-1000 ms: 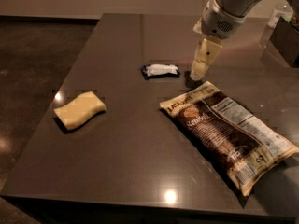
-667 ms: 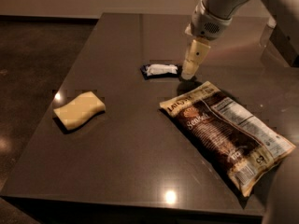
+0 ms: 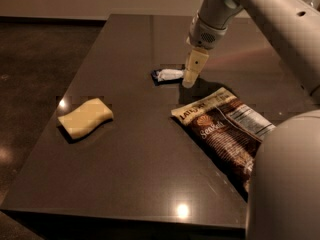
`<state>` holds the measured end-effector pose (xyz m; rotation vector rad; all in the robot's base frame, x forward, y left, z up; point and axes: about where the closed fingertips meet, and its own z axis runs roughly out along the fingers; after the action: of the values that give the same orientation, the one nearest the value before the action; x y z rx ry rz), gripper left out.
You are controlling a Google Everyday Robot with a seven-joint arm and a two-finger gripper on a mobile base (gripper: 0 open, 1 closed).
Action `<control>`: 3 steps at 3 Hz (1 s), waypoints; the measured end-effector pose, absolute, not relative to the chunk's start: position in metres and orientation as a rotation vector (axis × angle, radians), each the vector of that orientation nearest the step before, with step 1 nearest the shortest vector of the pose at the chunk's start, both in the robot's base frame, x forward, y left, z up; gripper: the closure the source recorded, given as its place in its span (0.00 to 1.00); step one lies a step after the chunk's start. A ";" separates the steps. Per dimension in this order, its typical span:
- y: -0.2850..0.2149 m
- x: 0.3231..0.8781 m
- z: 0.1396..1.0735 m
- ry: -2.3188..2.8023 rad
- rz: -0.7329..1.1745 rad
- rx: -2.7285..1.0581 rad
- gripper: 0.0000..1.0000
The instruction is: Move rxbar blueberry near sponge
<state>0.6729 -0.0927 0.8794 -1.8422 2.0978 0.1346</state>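
Observation:
The rxbar blueberry (image 3: 168, 75), a small dark blue bar with a white centre panel, lies flat near the middle of the dark table. My gripper (image 3: 191, 76) hangs from the arm at the upper right, pointing down, its tip just at the bar's right end, close above the table. The sponge (image 3: 85, 117), pale yellow with wavy edges, lies at the left of the table, well apart from the bar.
A large brown-and-cream chip bag (image 3: 226, 133) lies right of centre, just below the gripper. The dark table (image 3: 140, 184) has its front edge near the bottom. The robot's arm and body fill the right side. Dark floor lies to the left.
The gripper has moved left and toward the rxbar, from beside it to right at its right end. The bar, sponge and chip bag have not moved on the table.

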 end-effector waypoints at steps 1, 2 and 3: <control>-0.079 0.681 0.862 2.099 0.168 -1.882 0.00; -0.067 0.690 0.846 2.102 0.212 -1.924 0.03; -0.060 0.695 0.840 2.104 0.235 -1.947 0.25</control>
<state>0.6949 -0.0600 0.8397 -1.9467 2.1036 0.2347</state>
